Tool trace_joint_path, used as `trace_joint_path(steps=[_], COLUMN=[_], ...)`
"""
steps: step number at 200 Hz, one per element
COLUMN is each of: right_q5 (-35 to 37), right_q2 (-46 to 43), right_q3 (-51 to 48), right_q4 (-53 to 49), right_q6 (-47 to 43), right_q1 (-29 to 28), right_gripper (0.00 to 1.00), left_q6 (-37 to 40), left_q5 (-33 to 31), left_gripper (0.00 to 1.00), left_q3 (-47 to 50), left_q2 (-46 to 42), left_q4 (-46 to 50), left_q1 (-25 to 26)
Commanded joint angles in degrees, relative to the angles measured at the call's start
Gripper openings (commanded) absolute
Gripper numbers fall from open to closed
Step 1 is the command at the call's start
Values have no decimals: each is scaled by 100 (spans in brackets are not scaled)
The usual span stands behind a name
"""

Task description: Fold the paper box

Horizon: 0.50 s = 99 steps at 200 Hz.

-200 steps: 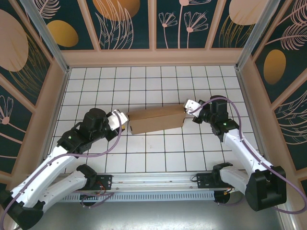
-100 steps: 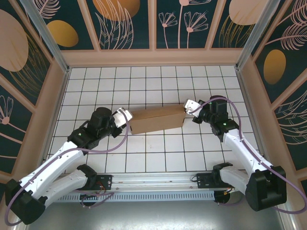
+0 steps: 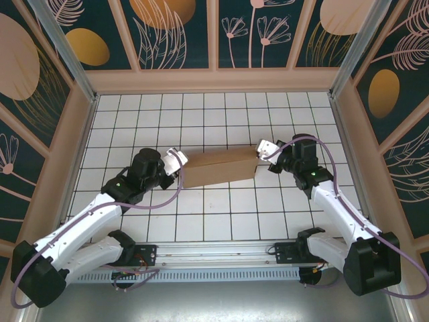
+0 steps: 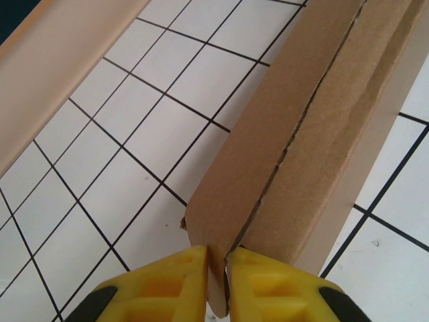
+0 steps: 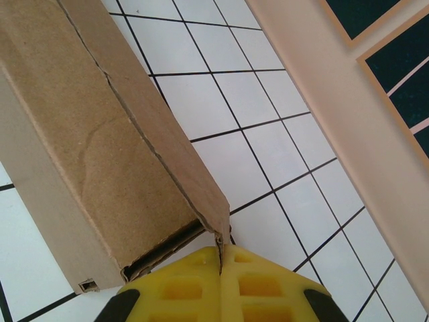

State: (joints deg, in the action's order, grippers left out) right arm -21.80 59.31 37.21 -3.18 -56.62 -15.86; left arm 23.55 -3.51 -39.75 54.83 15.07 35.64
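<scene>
1. The paper box (image 3: 219,167) lies on the white tiled surface (image 3: 201,121), near its middle, between the two arms.
2. It is a closed, long, plain brown shape with its length running left to right. Its right end sits a little farther away than its left end.
3. The left tool (image 3: 175,161) is at the box's left end. The right tool (image 3: 266,147) is at its right end.
4. In the left wrist view the yellow fingers of the left tool (image 4: 218,253) stand almost together. Only a thin edge of cardboard at the end of the paper box (image 4: 301,154) is pinched in the narrow slit between them.
5. In that view a ragged seam (image 4: 295,134) runs along the top face of the box, where two panels meet without lying quite flush.
6. In the right wrist view the right tool (image 5: 220,251) is closed. Its two yellow fingers press against each other, with a thin corner edge of the paper box (image 5: 100,134) caught between their tips.
7. Just beside that grip, the end of the box shows a dark gap (image 5: 164,247) under the top panel.
8. A seam (image 5: 127,114) also runs along the top face in the right wrist view.
9. The box rests on the surface and is well apart from the walls on every side.
10. A purple cable (image 3: 167,198) loops beside the left arm, and another purple cable (image 3: 322,151) arcs over the right arm.
11. Dark painted wall panels (image 3: 167,27) with leaf and flower designs surround the surface on the left, far and right sides.
</scene>
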Motion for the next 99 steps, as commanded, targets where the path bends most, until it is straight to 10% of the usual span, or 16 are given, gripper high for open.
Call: trace_joint_path(steps=[1,99], right_q5=[41,115], right_q2=[-17,-154], right_q3=[-11,-125], right_q4=[58,125], right_q6=[89,90], right_q1=[-65,-80], right_gripper=[0,0], left_q6=[-155,-140], left_q5=[-97,-658], left_gripper=[14,26], left_q3=[115,375], left_q2=[37,-206], left_q4=[-153,-320], left_q1=[20,15])
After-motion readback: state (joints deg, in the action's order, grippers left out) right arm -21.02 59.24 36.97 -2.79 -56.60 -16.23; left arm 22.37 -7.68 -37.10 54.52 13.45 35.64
